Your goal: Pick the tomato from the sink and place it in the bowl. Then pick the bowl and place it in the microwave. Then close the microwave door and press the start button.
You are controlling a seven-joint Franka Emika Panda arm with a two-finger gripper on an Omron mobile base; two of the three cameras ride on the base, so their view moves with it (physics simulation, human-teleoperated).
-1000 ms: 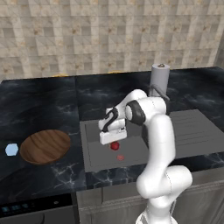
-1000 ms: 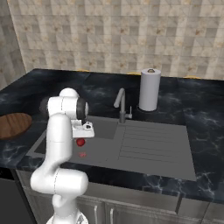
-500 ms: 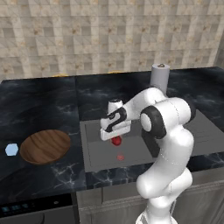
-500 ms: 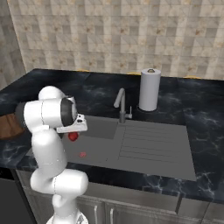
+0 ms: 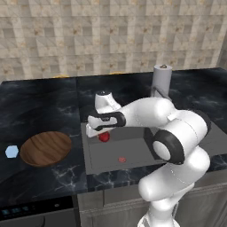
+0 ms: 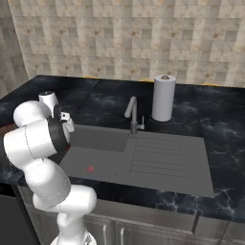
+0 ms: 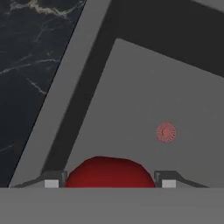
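One small glossy red tomato [image 7: 109, 171] clamped between the two dark fingertips [image 7: 51, 179] of the white arm's pincer [image 5: 103, 134], lower half cut off in the hand view. Raised above the one grey recessed sink [image 5: 133, 150], flat reddish drain spot [image 7: 166, 132] below. One brown wooden bowl [image 5: 45, 148] well off to the pincer's left.

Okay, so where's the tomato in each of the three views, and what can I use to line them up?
Left base view: the tomato sits left of centre, just under the end effector, over the sink.
Right base view: not visible; the arm stands in front of that spot.
Hand view: bottom centre, between the fingertips.
Shared landmark: the red drain spot on the sink floor.
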